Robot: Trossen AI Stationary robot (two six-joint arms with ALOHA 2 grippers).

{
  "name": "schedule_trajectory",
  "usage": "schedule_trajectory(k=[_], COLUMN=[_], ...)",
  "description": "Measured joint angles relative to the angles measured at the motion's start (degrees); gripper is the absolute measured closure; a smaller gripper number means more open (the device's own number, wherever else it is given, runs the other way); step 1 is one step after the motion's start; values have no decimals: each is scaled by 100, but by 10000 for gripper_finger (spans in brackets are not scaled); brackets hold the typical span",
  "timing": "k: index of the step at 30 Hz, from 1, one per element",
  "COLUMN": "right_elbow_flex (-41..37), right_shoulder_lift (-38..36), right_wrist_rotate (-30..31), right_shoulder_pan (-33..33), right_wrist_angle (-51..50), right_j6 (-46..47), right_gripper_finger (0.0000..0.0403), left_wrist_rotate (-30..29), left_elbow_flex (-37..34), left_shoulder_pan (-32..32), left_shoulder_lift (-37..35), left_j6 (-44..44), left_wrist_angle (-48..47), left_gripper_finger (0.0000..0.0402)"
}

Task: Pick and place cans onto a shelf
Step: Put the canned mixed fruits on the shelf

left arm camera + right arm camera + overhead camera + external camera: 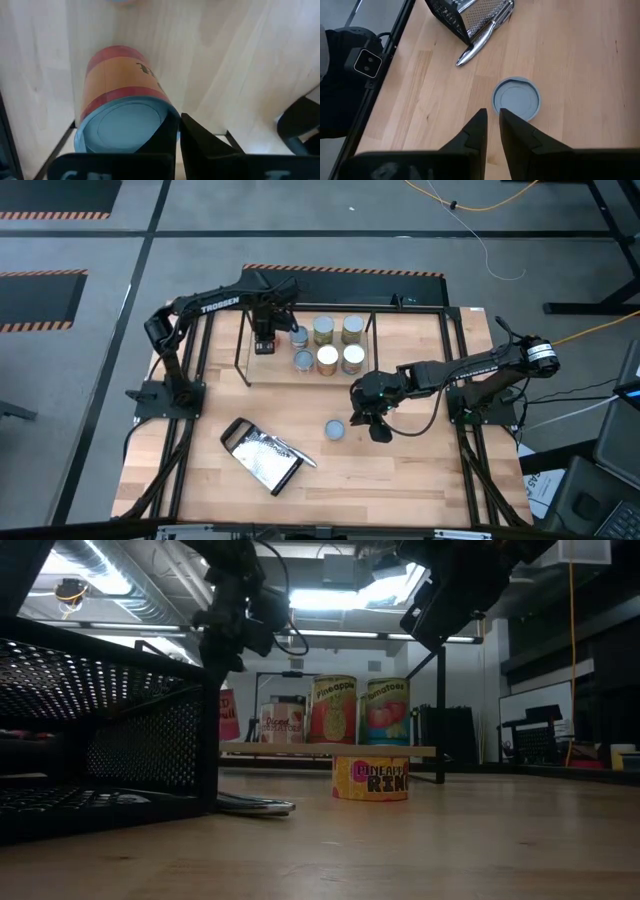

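Short cylindrical tin with smooth blue-grey lid (335, 429) is stood on pale wooden tabletop (400, 470), centre. Right gripper (375, 426) is held beside it, fingers narrowly parted, nothing pinched. Left gripper (265, 340) is pressed together over wooden shelf (243, 360) board, left part, pinching rim of orange-red labelled can (120, 112).

A robotics lab or industrial test space: grey concrete floor (300, 230) with orange-and-black hazard tape (345, 272), yellow cable (470, 205) trailing across it, exposed silver ducting (120, 580) and strip lights (350, 598) overhead, a whiteboard (535, 705) beyond the wooden surface (400, 470)
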Motion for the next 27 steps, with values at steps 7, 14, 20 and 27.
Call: schedule_trajectory(k=[7,14,20,27], right_elbow_flex=[0,0,0,0], right_shoulder_lift=[0,0,2,4], right_wrist_rotate=[0,0,0,0], right_shoulder_pan=[2,0,0,0], right_wrist_angle=[0,-2,-4,-6], right_j6=[0,0,-8,-15], right_gripper_finger=[347,347,347,347], left_wrist_rotate=[34,32,34,27], left_elbow_flex=[0,0,0,0], left_shoulder_pan=[123,116,81,86], left_shoulder_lift=[0,0,0,0], left_j6=[-16,-30,-35,-37], left_wrist_angle=[158,237,237,241], left_gripper_finger=[399,398,384,373])
